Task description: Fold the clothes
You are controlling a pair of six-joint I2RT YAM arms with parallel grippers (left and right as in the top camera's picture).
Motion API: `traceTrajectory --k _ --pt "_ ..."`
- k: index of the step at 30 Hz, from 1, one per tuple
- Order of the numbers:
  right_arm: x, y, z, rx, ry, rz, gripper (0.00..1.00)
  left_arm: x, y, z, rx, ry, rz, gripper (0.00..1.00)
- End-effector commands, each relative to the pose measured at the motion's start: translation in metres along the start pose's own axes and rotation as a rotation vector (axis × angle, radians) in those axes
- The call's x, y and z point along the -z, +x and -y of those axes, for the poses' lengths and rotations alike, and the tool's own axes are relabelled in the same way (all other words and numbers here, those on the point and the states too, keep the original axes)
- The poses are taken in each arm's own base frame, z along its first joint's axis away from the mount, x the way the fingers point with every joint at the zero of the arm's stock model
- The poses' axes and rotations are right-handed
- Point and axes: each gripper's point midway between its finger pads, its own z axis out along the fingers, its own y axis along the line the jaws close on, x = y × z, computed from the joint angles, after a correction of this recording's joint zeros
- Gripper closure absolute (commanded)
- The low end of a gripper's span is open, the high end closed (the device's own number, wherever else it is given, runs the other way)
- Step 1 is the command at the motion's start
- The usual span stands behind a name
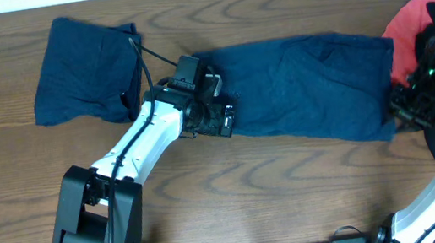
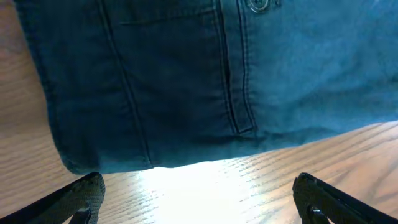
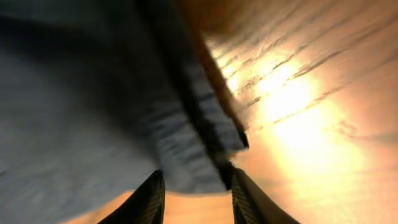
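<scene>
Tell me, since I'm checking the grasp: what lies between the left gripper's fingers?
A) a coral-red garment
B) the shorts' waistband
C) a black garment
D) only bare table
D: the left wrist view shows the left gripper wide open over the table, with the navy shorts lying just beyond its fingertips.

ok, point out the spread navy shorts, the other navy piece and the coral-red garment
navy shorts (image 1: 307,92): overhead view, middle of the spread fabric.
navy piece (image 1: 82,68): overhead view, centre of the piece.
coral-red garment (image 1: 405,27): overhead view, its exposed left part.
</scene>
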Motion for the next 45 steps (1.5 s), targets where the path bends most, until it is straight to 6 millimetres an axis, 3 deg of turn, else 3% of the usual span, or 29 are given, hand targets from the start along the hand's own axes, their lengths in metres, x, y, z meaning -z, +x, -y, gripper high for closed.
traceTrajectory --k 1,4,7,12,18,22,25,31,35,39,45 --pt "-0.014 0.008 0.004 -0.02 0.017 -0.021 0.66 -0.008 0.008 -0.008 0.002 -0.025 -0.026 0.02" --pt "-0.022 0.015 0.008 -0.023 0.025 -0.039 0.67 -0.011 0.014 -0.009 0.006 -0.027 -0.042 0.02" --pt "-0.023 0.013 0.007 -0.021 0.019 -0.032 0.74 -0.014 0.022 -0.011 0.01 -0.03 -0.059 0.02" --pt "-0.021 0.006 0.021 -0.057 0.084 0.003 0.99 -0.021 0.032 -0.014 0.015 -0.032 -0.077 0.02" --pt "-0.012 -0.005 0.02 -0.075 0.078 0.07 0.99 -0.025 0.043 -0.016 0.021 -0.036 -0.104 0.02" --pt "0.005 -0.008 0.002 -0.033 -0.018 0.125 0.99 -0.021 0.049 -0.017 0.041 -0.041 -0.134 0.02" --pt "0.022 -0.006 -0.002 -0.021 -0.045 0.174 0.99 -0.008 0.055 -0.018 0.15 -0.054 -0.157 0.02" --pt "0.063 -0.001 -0.006 -0.015 -0.078 0.306 0.99 0.031 0.036 -0.013 0.142 -0.038 -0.032 0.02" --pt "0.078 0.002 -0.006 -0.008 -0.088 0.355 0.99 0.049 0.025 -0.008 0.125 -0.024 0.043 0.02" --pt "0.083 -0.002 0.004 -0.059 -0.039 0.396 0.99 0.051 0.023 -0.007 0.122 -0.023 0.053 0.02" --pt "0.087 -0.008 -0.011 -0.022 -0.11 0.418 0.99 0.042 0.024 -0.024 0.129 -0.109 0.045 0.02"
